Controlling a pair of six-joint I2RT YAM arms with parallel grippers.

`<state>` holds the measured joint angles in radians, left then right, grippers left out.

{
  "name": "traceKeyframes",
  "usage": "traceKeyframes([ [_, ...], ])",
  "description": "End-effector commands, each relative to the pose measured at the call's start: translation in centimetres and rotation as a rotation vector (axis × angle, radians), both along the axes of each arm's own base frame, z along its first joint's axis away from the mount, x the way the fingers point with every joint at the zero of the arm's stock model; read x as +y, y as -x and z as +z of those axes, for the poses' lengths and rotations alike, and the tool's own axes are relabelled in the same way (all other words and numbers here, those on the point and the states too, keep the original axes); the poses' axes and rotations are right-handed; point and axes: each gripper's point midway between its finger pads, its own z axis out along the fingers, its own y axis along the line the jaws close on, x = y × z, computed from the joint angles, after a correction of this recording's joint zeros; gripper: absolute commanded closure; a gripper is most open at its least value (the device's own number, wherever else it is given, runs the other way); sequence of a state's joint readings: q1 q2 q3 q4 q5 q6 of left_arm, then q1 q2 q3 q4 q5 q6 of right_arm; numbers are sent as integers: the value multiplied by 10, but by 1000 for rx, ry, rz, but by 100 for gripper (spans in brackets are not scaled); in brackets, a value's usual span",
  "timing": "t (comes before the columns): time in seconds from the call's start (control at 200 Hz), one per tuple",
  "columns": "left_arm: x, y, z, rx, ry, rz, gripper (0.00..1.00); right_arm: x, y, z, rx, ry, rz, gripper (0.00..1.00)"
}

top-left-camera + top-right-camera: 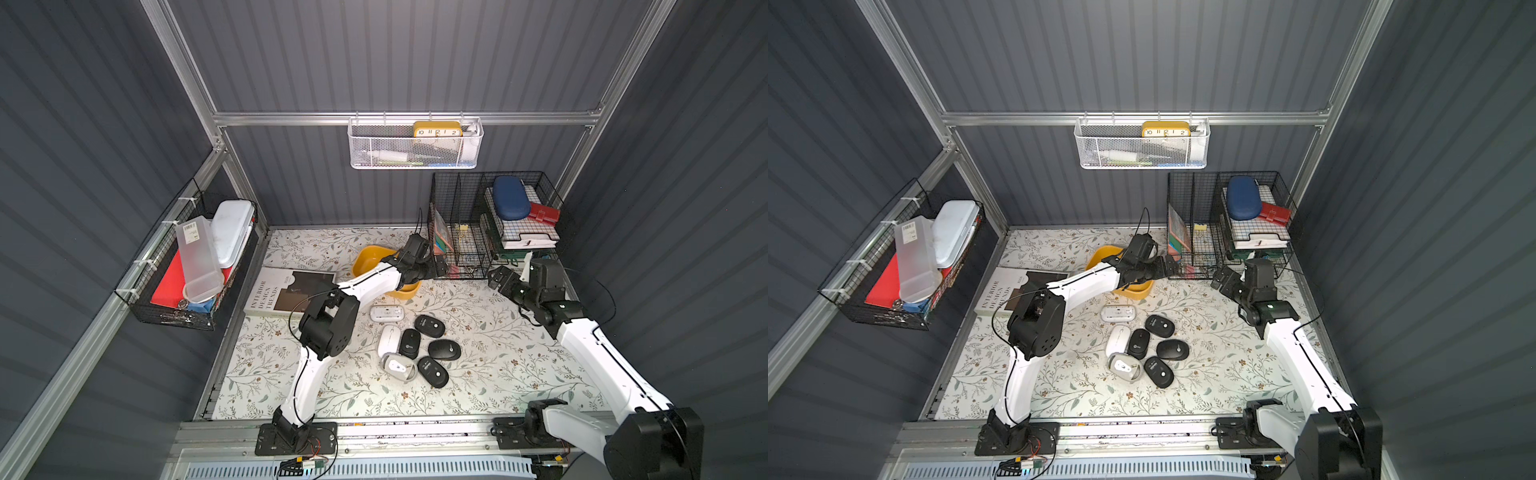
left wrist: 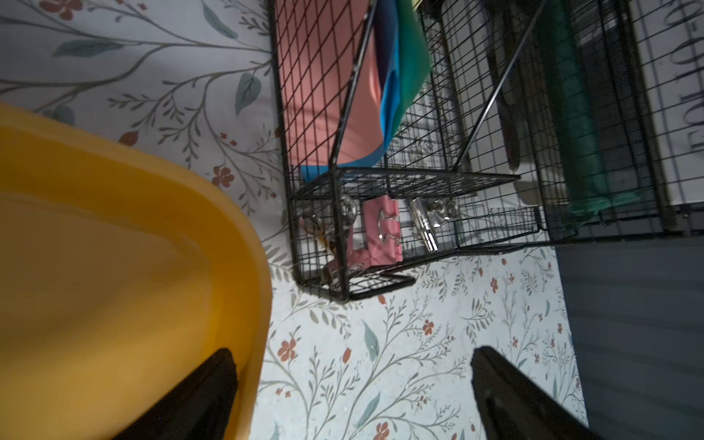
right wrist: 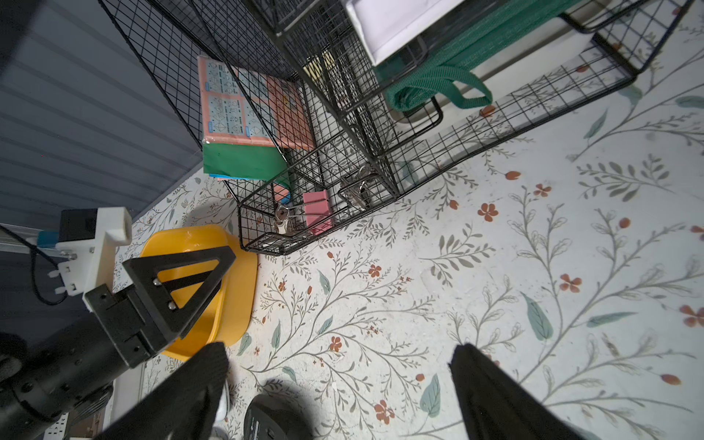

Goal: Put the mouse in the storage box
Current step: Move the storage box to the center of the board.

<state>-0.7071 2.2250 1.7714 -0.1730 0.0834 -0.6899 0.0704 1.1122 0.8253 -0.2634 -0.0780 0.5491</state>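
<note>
**Tools spread, mice outside box**

The mustard-yellow storage box (image 1: 368,257) sits at the back of the tabletop (image 1: 498,365), beside the black wire organiser (image 1: 457,199). The left tool (image 2: 352,358) hangs over its rim, spread and empty. The right tool (image 3: 339,350), also spread, hovers near the organiser. Seven mice (image 1: 409,343) lie clustered mid-tabletop, outside the box.

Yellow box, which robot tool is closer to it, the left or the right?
Left. The left tool hangs open at the edge of the box, on the side facing the wire rack. The right tool is farther off, over the table in front of that rack.
</note>
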Motion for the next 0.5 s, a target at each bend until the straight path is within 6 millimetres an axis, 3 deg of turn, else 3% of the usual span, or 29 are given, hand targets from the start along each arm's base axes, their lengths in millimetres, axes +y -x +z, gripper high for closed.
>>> traceKeyframes([
  [0.0, -20, -4, 11, -2, 86, -29, 1, -2, 6, 0, 2, 18, -5, 4],
  [0.245, -29, -9, -6, 17, 75, -45, 1, -3, 8, 9, -18, 27, -7, 4],
  [0.495, 0, -10, 42, -106, -12, 14, 1, 1, 9, 5, -3, 12, 8, 4],
])
